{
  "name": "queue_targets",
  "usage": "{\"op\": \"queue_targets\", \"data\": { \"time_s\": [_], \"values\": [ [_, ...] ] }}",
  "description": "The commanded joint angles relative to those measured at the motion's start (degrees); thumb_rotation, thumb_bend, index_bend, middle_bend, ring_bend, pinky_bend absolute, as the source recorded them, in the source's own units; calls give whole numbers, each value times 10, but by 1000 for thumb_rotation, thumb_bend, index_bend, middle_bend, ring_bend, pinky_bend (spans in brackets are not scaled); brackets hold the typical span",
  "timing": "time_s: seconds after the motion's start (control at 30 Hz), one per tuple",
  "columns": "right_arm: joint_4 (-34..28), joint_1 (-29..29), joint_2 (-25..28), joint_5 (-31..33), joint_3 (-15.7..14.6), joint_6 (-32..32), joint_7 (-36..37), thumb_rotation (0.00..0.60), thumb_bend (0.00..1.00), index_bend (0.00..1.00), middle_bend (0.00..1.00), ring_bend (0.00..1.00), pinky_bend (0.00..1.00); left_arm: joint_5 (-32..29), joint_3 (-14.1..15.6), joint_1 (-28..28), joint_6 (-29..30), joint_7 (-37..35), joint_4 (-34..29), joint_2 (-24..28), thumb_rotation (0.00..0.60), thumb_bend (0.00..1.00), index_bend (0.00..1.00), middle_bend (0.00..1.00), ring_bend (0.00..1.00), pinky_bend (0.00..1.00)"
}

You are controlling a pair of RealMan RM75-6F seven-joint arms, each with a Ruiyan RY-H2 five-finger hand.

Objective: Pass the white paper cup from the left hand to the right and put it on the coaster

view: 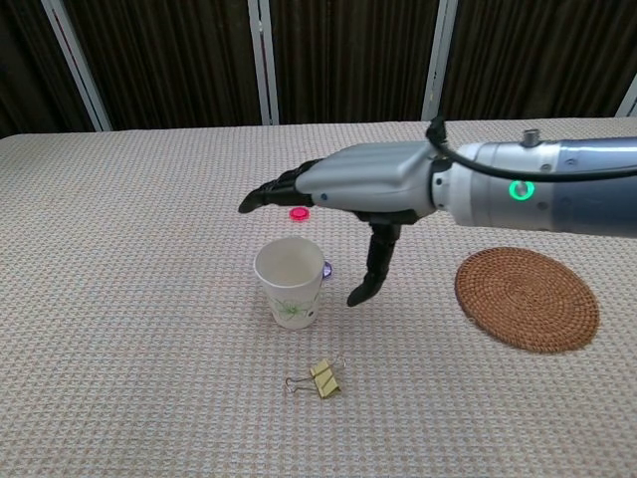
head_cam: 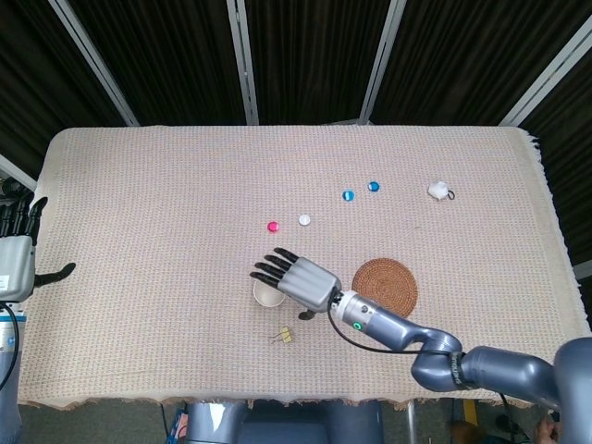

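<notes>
The white paper cup (head_cam: pixel 265 297) (view: pixel 290 284) stands upright on the woven cloth, left of the round wicker coaster (head_cam: pixel 395 281) (view: pixel 528 299). My right hand (head_cam: pixel 298 279) (view: pixel 363 189) hovers flat just above and beside the cup's right rim, fingers spread and pointing left, thumb hanging down next to the cup wall without touching it. It holds nothing. My left hand (head_cam: pixel 17 261) is at the table's far left edge, fingers apart and empty; the chest view does not show it.
A yellow binder clip (head_cam: pixel 285 335) (view: pixel 320 378) lies just in front of the cup. A purple button (view: pixel 326 269) sits behind the cup. Pink (head_cam: pixel 273 226), white (head_cam: pixel 304 219) and two blue buttons (head_cam: pixel 348 195) lie farther back, and a small white object (head_cam: pixel 438 190) at back right.
</notes>
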Motion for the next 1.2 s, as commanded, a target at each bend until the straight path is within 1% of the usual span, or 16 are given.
{"op": "queue_targets", "data": {
  "time_s": [0.03,0.2,0.27,0.33,0.37,0.43,0.5,0.6,0.8,0.93,1.07,1.13,1.2],
  "values": [
    [42,32,-42,6,6,-28,-24,600,0,0,40,0,0,-3,-3,0,-5,0,3,-1,600,0,0,0,0,0],
    [81,49,-73,26,4,-42,-57,600,0,19,68,2,0,-4,-6,1,-11,0,5,-1,600,0,0,0,0,0],
    [92,50,-82,36,3,-41,-69,600,0,31,99,31,0,-4,-7,1,-14,-1,5,0,600,0,0,0,0,0],
    [96,49,-86,43,2,-39,-75,600,0,49,146,91,8,-3,-8,2,-16,-3,5,0,600,0,0,0,0,0],
    [99,48,-88,47,1,-36,-79,600,0,69,184,137,22,-4,-9,2,-18,-4,6,1,600,0,0,0,0,0],
    [102,46,-91,53,-1,-30,-87,600,11,138,278,236,69,-5,-11,2,-22,-7,6,2,600,0,0,0,0,0],
    [102,44,-94,57,-2,-23,-89,600,51,249,385,332,127,-5,-12,3,-24,-10,6,4,600,0,0,0,0,0],
    [101,39,-97,66,-4,-13,-87,600,102,315,432,363,148,-1,-13,4,-25,-11,5,5,600,0,0,0,0,0],
    [91,33,-95,79,-2,4,-76,600,122,332,440,368,151,5,-12,6,-26,-12,2,7,600,0,0,0,0,0],
    [69,26,-69,87,6,23,-75,600,124,332,440,367,151,11,-12,6,-33,-18,1,7,600,0,0,0,0,0],
    [34,9,-23,103,10,37,-76,600,123,330,440,362,161,15,-11,6,-39,-21,3,8,600,0,0,0,0,0],
    [10,-10,15,118,9,46,-74,600,123,329,440,359,170,14,-11,6,-44,-23,2,8,600,0,0,0,0,0],
    [-13,-32,54,131,0,54,-73,600,123,329,440,356,171,15,-11,5,-47,-23,1,9,600,0,0,0,0,0]
  ]
}}
